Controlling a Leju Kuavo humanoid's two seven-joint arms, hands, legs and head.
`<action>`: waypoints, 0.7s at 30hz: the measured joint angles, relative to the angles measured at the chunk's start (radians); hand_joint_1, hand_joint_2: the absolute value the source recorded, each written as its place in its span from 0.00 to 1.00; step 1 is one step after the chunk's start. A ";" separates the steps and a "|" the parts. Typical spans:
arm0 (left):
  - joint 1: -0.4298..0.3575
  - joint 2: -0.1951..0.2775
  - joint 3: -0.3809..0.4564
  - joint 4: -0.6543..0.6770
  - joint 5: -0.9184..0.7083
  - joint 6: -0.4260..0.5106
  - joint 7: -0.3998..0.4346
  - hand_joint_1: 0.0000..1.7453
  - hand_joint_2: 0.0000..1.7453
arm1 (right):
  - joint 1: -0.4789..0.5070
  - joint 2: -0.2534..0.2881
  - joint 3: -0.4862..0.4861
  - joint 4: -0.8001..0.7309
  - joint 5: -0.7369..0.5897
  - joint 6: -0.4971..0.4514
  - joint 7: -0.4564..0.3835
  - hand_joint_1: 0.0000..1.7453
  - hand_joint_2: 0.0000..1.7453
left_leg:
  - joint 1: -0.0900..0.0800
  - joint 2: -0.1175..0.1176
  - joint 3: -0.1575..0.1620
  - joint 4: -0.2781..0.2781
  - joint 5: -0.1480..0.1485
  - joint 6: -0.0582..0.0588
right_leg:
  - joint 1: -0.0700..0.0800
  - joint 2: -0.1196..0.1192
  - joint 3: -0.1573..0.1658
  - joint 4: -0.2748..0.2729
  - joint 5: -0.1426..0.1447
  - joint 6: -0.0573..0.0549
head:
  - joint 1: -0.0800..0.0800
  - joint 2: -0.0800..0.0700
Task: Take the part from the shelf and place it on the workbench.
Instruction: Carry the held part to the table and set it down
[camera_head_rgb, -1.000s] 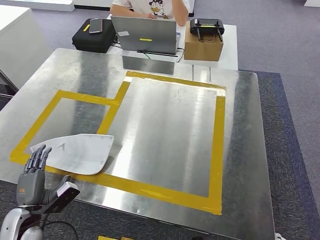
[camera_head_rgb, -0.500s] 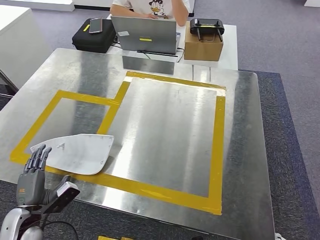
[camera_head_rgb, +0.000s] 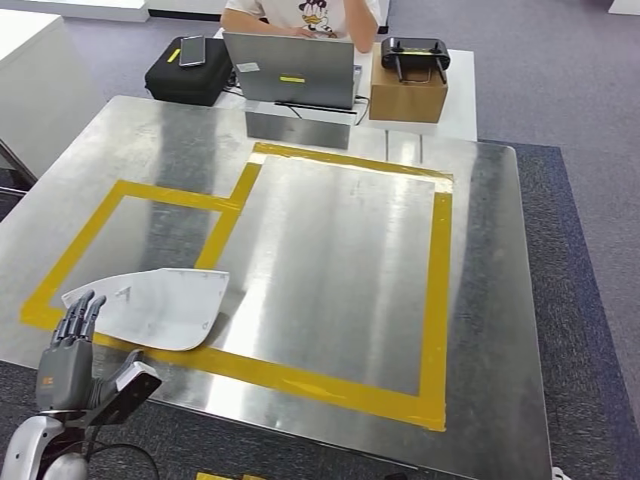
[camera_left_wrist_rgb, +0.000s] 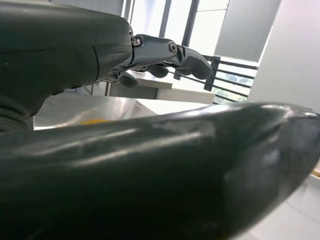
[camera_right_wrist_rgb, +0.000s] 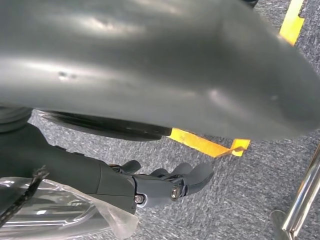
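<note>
At seven o'clock on the worktop the part lies flat across the yellow tape. The left hand, fingers apart and empty, sits just off its near edge; a nudge could slide it. The right hand hangs loosely curled, empty.

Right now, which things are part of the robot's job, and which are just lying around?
For the job:
- the flat white part, lying on the workbench over the yellow tape
- the metal workbench
- the left robot hand, empty, at the part's near end

Just lying about:
- laptop
- black bag with a phone on it
- cardboard box
- black controller
</note>
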 joint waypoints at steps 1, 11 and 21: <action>0.000 0.000 0.000 0.000 0.002 -0.003 0.001 0.00 0.00 | 0.000 0.000 0.000 0.000 -0.001 0.001 0.000 0.00 0.00 | -0.001 -0.001 0.000 0.000 0.001 0.003 | -0.001 -0.001 0.002 -0.001 0.001 0.003 | 0.000 0.000; 0.000 -0.007 0.001 -0.004 0.008 -0.015 0.011 0.00 0.00 | -0.001 -0.003 0.000 0.002 -0.009 0.008 0.008 0.00 0.00 | 0.014 -0.013 -0.006 -0.015 0.023 0.016 | -0.007 0.050 -0.105 0.232 -0.085 0.028 | 0.004 0.000; -0.001 -0.009 0.009 -0.007 0.008 -0.015 0.014 0.00 0.00 | -0.005 -0.002 0.000 0.003 -0.009 0.008 0.010 0.00 0.00 | 0.021 -0.024 -0.070 0.110 -0.061 -0.042 | -0.007 0.051 -0.026 0.018 0.015 -0.027 | 0.003 0.000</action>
